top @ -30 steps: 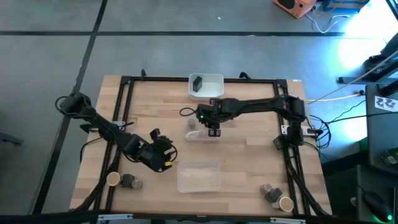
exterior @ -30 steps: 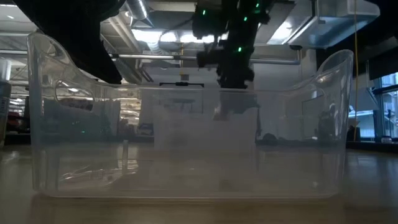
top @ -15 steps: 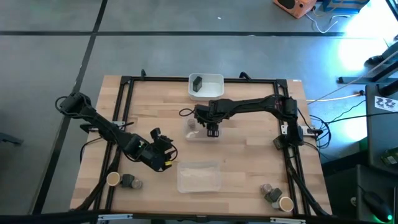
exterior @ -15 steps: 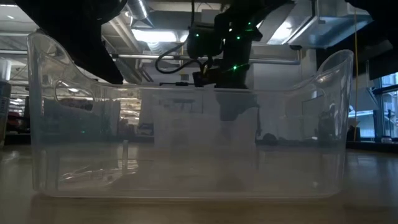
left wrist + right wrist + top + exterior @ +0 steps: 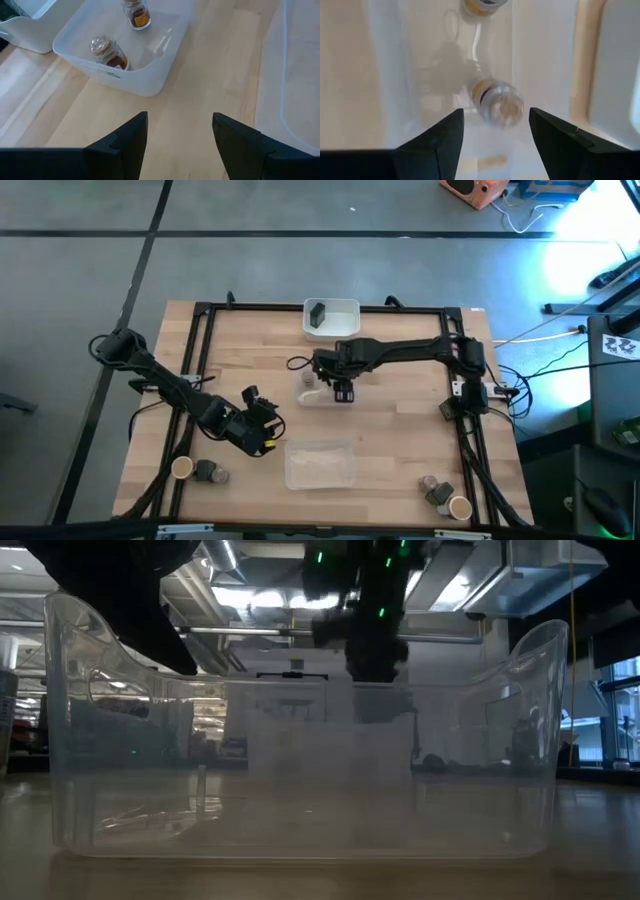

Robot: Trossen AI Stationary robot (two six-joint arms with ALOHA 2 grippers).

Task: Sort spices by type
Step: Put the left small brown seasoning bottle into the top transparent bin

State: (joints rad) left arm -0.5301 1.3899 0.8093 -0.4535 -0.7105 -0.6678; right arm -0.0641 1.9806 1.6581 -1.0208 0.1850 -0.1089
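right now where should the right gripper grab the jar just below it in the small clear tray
Grip the spice jar across its round body just under the lid, coming straight down. It stands upright in the clear tray, and the open right gripper already hangs above it, fingers either side.

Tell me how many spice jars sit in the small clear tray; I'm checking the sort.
2. One jar stands near the tray's left wall, the other jar toward its right end. The right gripper hovers open above them. None seems hidden.
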